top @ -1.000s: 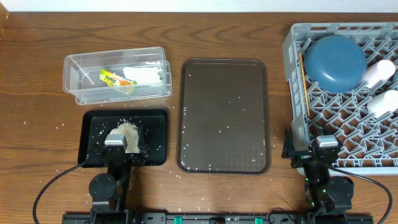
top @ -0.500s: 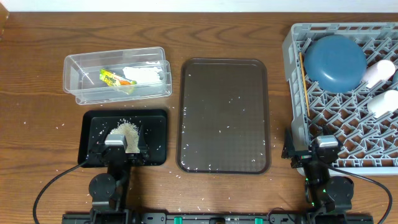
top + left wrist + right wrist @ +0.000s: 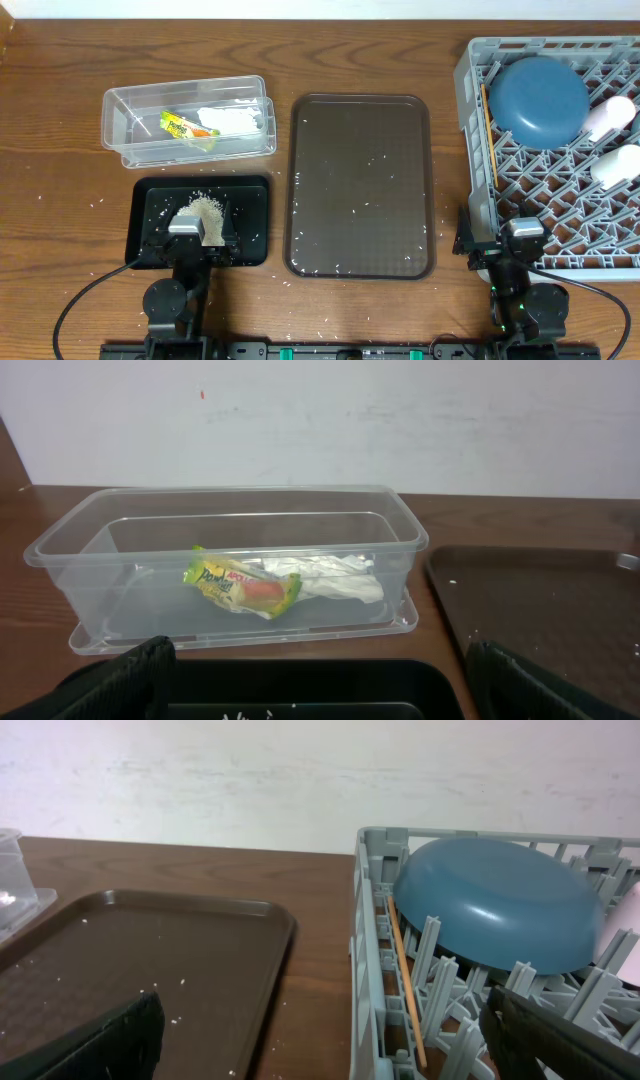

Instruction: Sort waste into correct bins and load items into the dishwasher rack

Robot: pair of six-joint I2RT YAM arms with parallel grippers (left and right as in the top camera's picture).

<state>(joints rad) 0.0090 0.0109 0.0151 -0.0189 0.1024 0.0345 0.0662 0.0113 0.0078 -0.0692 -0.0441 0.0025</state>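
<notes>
Wooden table (image 3: 60, 220) is unchanged this past second — left gripper (image 3: 190, 232) and right gripper (image 3: 520, 238) sit parked, jaws spread, empty; dishwasher rack (image 3: 545, 190) loaded — task looks done.

Bright, even light, prob. from above; faint shadows; overhead sharp, wrist views softer, near fingers (image 3: 112, 682) blurred.

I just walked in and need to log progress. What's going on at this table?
Nothing is being handled: the left gripper and right gripper sit open and empty at the near edge of the table. The snack wrapper and napkin lie in the clear tub, the rice pile is in the black tray, and the dark-blue bowl, pink cup, white cup and chopsticks are in the rack. A few stray grains dot the brown tray.
</notes>
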